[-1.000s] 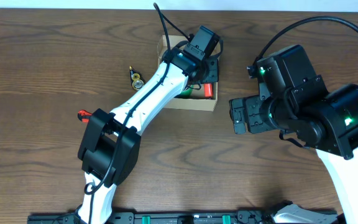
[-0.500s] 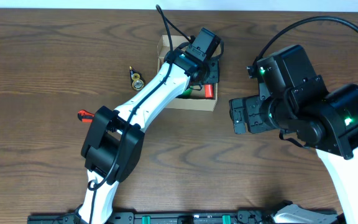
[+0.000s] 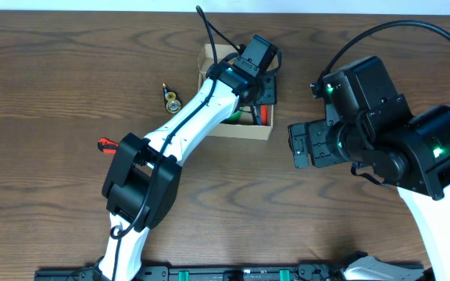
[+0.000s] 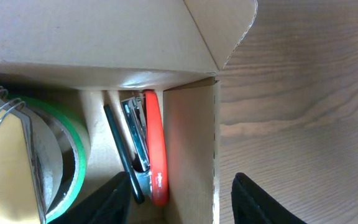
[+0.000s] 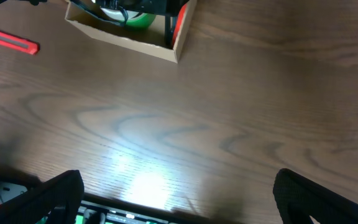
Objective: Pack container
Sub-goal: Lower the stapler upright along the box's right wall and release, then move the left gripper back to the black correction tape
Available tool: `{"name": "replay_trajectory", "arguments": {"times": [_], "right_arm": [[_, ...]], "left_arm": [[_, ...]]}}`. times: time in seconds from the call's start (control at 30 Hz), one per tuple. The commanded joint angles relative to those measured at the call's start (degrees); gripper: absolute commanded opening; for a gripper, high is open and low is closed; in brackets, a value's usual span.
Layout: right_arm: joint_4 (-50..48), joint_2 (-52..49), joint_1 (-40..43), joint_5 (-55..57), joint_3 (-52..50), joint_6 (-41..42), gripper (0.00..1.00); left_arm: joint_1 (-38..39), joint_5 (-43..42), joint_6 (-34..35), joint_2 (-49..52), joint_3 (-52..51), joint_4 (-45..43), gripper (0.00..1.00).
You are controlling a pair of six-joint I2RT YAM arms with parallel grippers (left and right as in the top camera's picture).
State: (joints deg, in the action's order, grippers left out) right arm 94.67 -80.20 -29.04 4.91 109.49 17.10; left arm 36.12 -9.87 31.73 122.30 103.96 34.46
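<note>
The brown cardboard container stands open at the table's far middle. In the left wrist view its wall and flap show. Inside lie a red stapler, a black pen, a green tape roll and a spiral notebook. My left gripper hangs open and empty over the container's right end, its fingers either side of the wall; it also shows in the overhead view. My right gripper is open and empty above bare table, to the right of the container.
A small yellow and black item lies left of the container. A red cutter lies further left and shows in the right wrist view. The table's front rail is below the right gripper.
My left arm has shifted slightly, with its gripper now open over the container's right end. The right arm has not moved.
</note>
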Motion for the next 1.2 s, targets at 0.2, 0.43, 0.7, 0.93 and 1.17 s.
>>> {"name": "replay_trajectory", "arguments": {"times": [0.2, 0.43, 0.7, 0.93, 1.17], "right_arm": [[0.04, -0.04, 0.46, 0.2, 0.11, -0.87, 0.99], [0.04, -0.04, 0.46, 0.2, 0.11, -0.87, 0.99], [0.04, -0.04, 0.46, 0.2, 0.11, -0.87, 0.99], [0.04, -0.04, 0.46, 0.2, 0.11, -0.87, 0.99], [0.04, -0.04, 0.46, 0.2, 0.11, -0.87, 0.99]], "left_arm": [[-1.68, 2.51, -2.1, -5.18, 1.22, 4.24, 0.52], [-5.97, 12.59, 0.13, -16.5, 1.22, 13.75, 0.54], [-15.72, 21.16, 5.16, -22.88, 1.16, 22.56, 0.8], [-24.3, 20.02, 3.54, -19.43, -3.93, 20.33, 0.86], [-25.38, 15.5, -2.45, -13.44, -11.23, 11.93, 0.83]]}}
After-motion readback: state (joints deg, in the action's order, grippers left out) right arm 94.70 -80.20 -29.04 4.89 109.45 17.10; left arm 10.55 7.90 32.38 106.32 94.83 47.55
